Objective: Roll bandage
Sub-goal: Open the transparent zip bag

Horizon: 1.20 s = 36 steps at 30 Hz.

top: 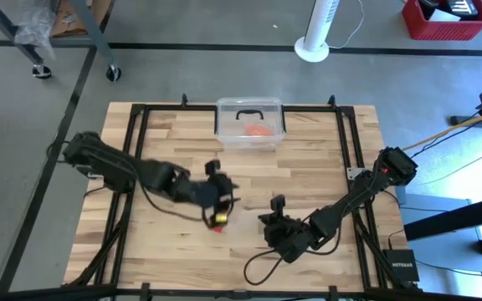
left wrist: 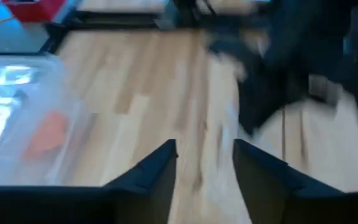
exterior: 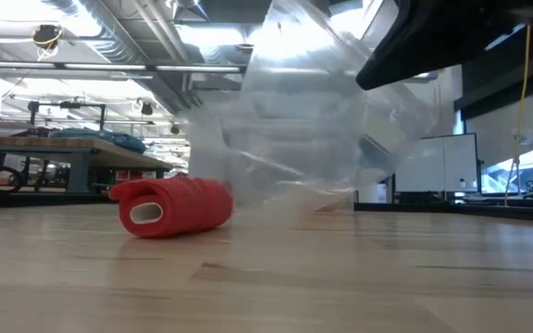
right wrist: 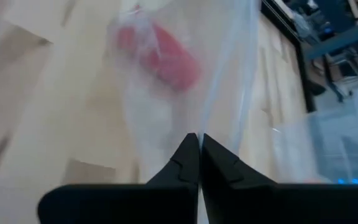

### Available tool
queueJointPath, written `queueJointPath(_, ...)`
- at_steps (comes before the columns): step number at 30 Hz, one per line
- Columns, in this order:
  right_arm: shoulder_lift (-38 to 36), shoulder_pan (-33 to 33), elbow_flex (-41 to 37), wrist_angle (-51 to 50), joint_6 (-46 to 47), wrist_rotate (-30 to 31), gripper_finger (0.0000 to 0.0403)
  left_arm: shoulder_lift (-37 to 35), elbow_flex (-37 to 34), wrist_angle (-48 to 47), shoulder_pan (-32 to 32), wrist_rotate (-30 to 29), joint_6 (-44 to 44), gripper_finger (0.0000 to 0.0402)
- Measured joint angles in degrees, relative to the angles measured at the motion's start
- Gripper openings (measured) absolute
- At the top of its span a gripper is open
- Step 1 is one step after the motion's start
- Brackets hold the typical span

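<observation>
The bandage is a small red cloth roll (exterior: 174,205) lying on its side on the wooden table (top: 325,167), near the middle front (top: 218,221). A crinkly clear plastic bag (exterior: 313,129) rises just behind and to the right of it. My right gripper (right wrist: 199,149) is shut on this bag, and its wrist view shows the roll (right wrist: 163,59) through the plastic; whether the roll is inside the bag, I cannot tell. My left gripper (left wrist: 204,168) is open and empty, just on the far side of the roll (top: 227,199). My right gripper pinches the clear bag's thin plastic (right wrist: 197,124) between its two shut fingers. The bag stretches away ahead of the fingers. In the low view it stands up from the table, its lower part (exterior: 331,199) down near the tabletop.
A clear plastic box (top: 249,123) with a black handle stands at the table's far middle and holds an orange-red lump (top: 259,130); both also show in the left wrist view (left wrist: 47,134). A black frame (top: 346,142) runs around the tabletop. Cables trail near the front edge (top: 258,267).
</observation>
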Motion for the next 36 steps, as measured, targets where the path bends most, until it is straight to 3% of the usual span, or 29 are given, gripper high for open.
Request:
queueJointPath(4, 0.0, 0.0, 0.0, -0.4, -2.6, 1.9, 0.0004, 0.2, 0.2, 5.2, 2.6, 4.5, -4.8, 0.0182)
queueJointPath(13, 0.0, 0.0, 0.0, -0.3, -2.7, 2.1, 0.0003, 12.8, 0.0, 9.0, 4.4, 15.8, -9.2, 0.0194)
queueJointPath(22, 0.0, 0.0, 0.0, -0.2, -2.6, 1.7, 0.0004, 13.8, 0.0, 8.6, 6.3, 16.9, -9.9, 0.0194)
queueJointPath(27, 0.0, 0.0, 0.0, -0.2, -2.5, 1.5, 0.0004, 14.8, 0.1, 8.7, 6.1, 20.4, -10.3, 0.0194)
queueJointPath(36, 0.0, 0.0, 0.0, 0.1, -2.7, 1.2, 0.0005, 17.0, 0.0, 7.4, 6.0, 19.7, -11.4, 0.0194)
